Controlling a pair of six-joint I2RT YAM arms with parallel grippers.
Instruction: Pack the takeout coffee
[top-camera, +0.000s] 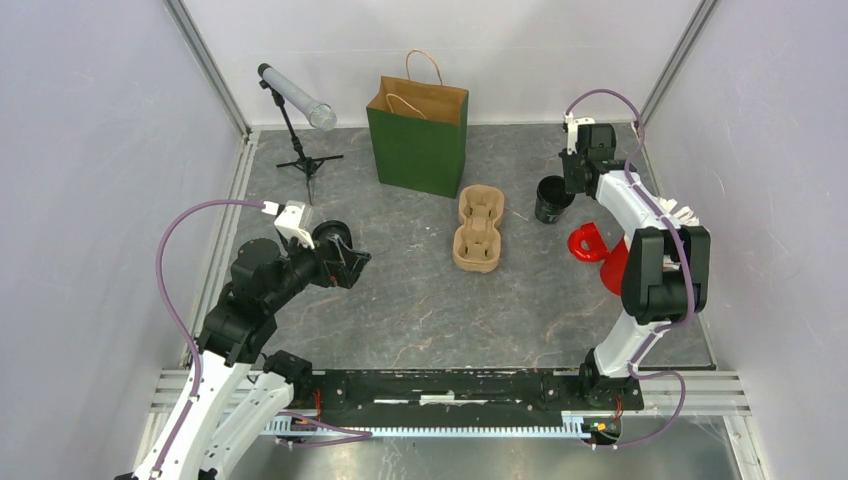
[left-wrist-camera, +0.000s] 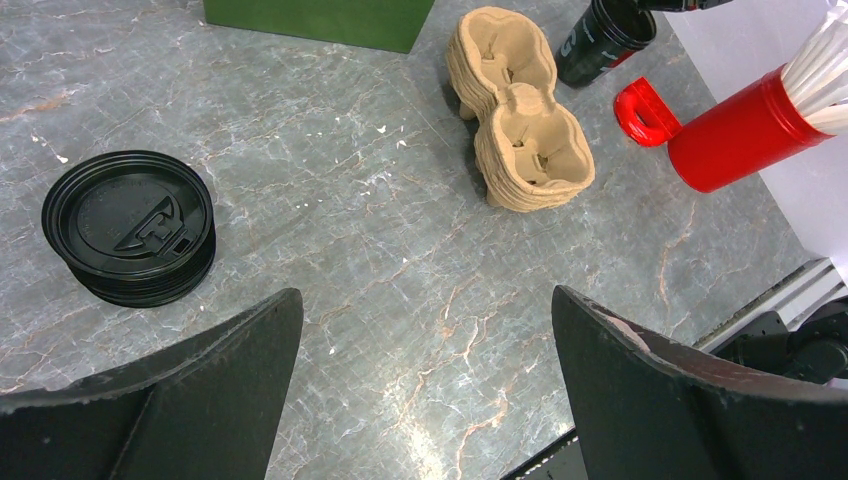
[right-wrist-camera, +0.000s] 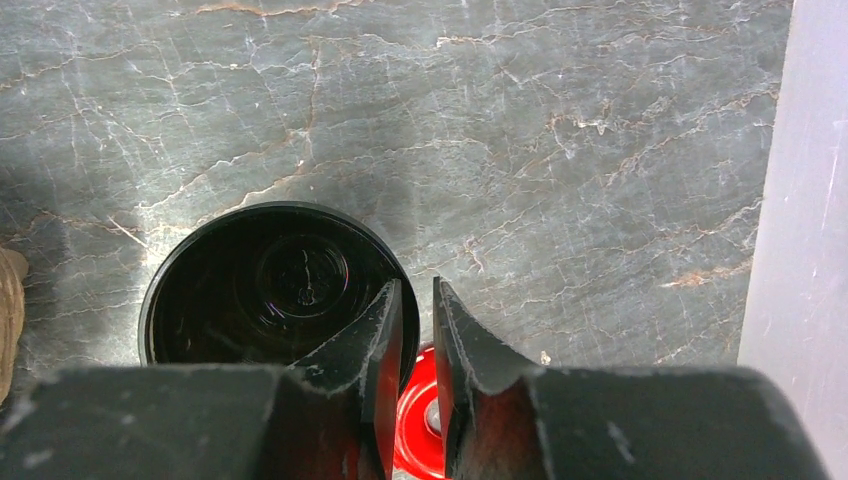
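Note:
No lidded takeout coffee cup is in view. A lidless black cup (top-camera: 550, 198) stands right of the brown pulp cup tray (top-camera: 478, 228); it also shows in the right wrist view (right-wrist-camera: 260, 290) and the left wrist view (left-wrist-camera: 600, 38). My right gripper (top-camera: 572, 180) (right-wrist-camera: 412, 300) is nearly closed across the cup's right wall, one finger inside the rim and one outside. My left gripper (top-camera: 352, 262) (left-wrist-camera: 425, 310) is open and empty above bare table. A squat stack of black sip lids (top-camera: 335, 236) (left-wrist-camera: 128, 225) lies beside it.
A green paper bag (top-camera: 420, 135) stands upright behind the tray (left-wrist-camera: 520, 110). A red holder (top-camera: 600, 255) (left-wrist-camera: 730, 130) with white straws stands upright near the right wall. A small tripod with a tube (top-camera: 295, 95) stands at the back left.

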